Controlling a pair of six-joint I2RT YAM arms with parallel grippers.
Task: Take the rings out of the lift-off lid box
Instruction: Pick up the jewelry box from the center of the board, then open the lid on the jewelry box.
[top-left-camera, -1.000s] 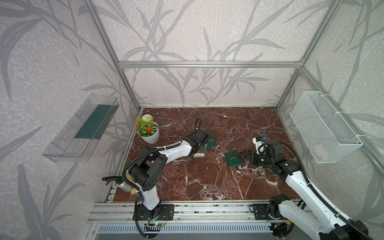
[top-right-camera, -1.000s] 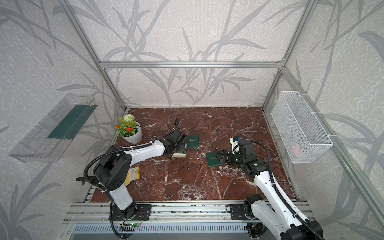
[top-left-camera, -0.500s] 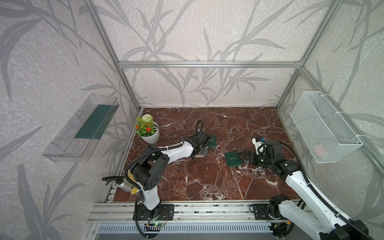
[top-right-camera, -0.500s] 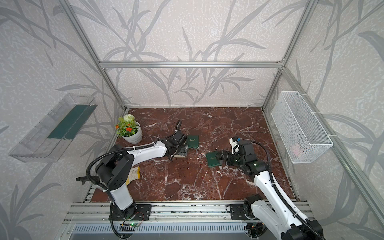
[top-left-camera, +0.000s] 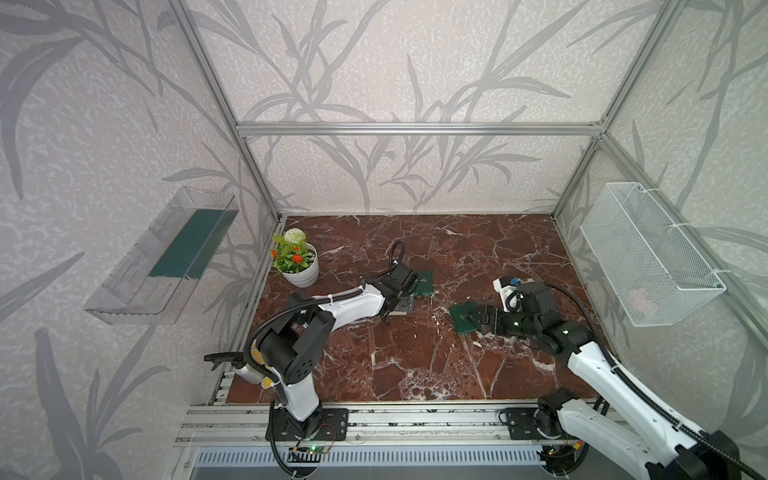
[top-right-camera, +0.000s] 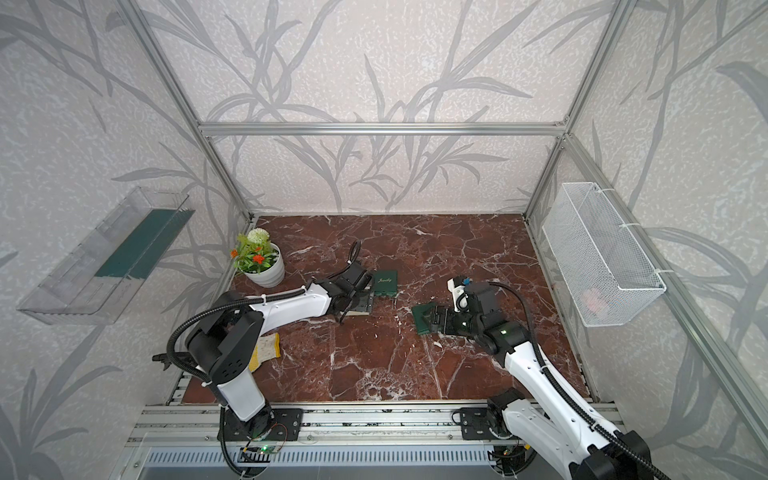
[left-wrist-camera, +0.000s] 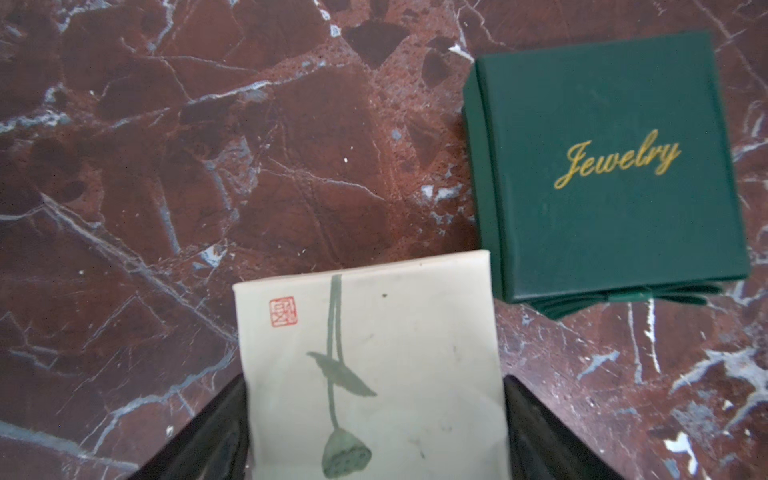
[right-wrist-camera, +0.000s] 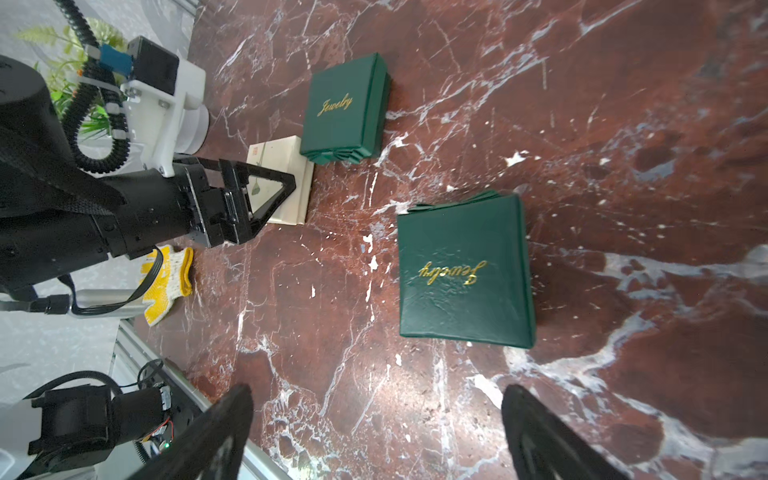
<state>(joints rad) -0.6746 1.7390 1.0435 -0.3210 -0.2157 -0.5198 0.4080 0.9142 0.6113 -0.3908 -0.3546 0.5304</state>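
Left wrist is showing my left claw (left-wrist-camera: 375, 378) pinching the cream box (left-wrist-camera: 365, 332), lower centre, right claw (right-wrist-camera: 376, 388) hanging spread, and I'm fearing the whole box rising unopened, fitting tight.

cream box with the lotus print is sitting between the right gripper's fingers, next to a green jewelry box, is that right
No. The cream box sits between the fingers of the left gripper, not the right gripper, next to a green Jewelry box. The left wrist view shows it.
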